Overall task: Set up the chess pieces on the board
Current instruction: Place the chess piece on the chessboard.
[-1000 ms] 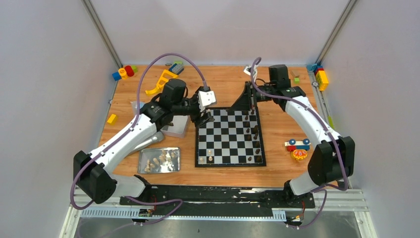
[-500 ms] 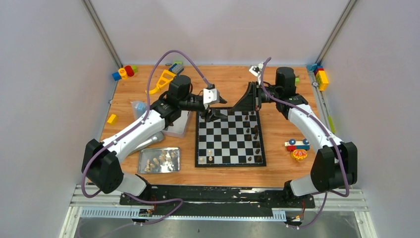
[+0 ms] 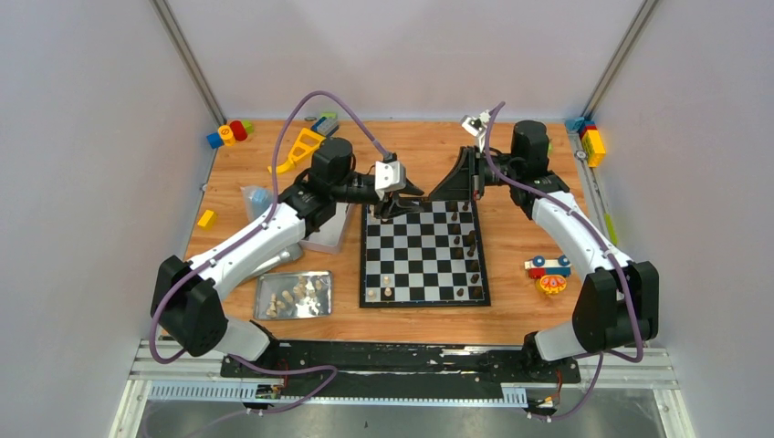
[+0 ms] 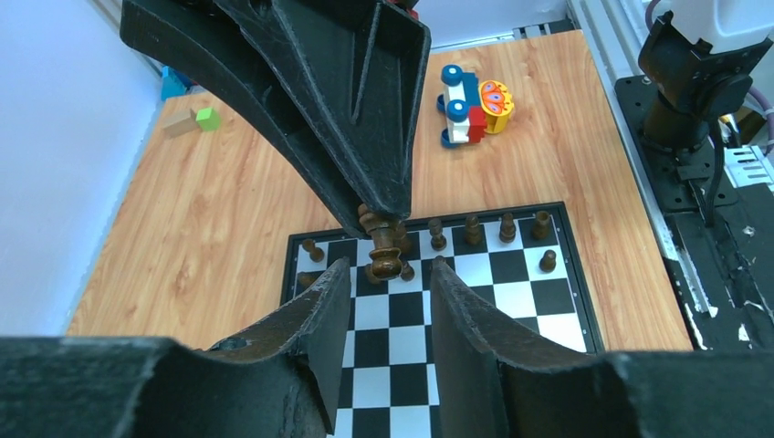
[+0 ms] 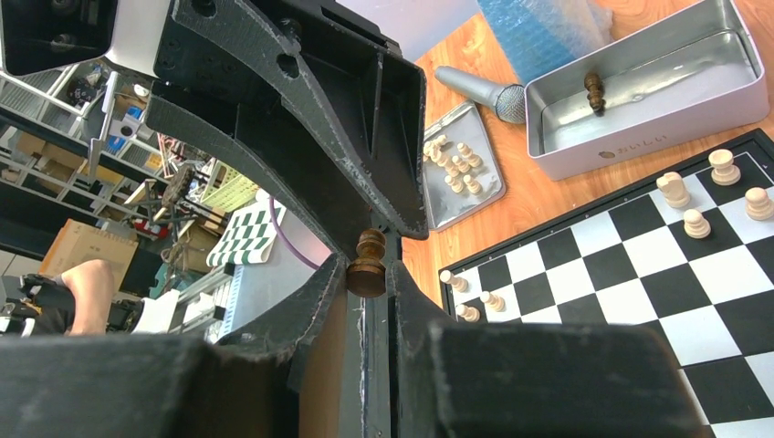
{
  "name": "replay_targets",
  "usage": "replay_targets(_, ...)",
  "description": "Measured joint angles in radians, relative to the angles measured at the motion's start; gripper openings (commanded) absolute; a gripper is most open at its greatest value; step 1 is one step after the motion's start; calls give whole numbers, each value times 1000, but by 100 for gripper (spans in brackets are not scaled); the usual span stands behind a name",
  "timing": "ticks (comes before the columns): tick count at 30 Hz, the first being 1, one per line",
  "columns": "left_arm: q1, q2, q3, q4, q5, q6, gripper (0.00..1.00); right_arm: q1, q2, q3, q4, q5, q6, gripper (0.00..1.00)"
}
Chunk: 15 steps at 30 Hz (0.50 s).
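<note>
Right gripper (image 5: pixel 369 278) pinches dark piece (image 4: pixel 383 246) at far edge of board (image 4: pixel 511 297).
Left gripper (image 4: pixel 388 274), jaws apart, flanks it without touching. The piece is probably light, rigid and slippery; its narrow waist looks the surest hold.

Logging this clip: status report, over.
Right gripper shut on dark piece above far edge of board. Left gripper open, lined up on it. Nothing in the way.

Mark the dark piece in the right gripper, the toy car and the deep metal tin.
dark piece (image 4: pixel 380 245): left wrist view, middle of its stem.
toy car (image 4: pixel 461 102): left wrist view, body between the blue wheels.
deep metal tin (image 5: pixel 675 123): right wrist view, its near side wall.
</note>
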Motion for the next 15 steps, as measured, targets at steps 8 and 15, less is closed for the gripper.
replay_targets(8,-2,0,0,5,0,-10,39,0,0,-2,5,0,6,0)
replay_targets(15,-10,0,3,2,0,-11,31,0,3,-5,6,0,6,0)
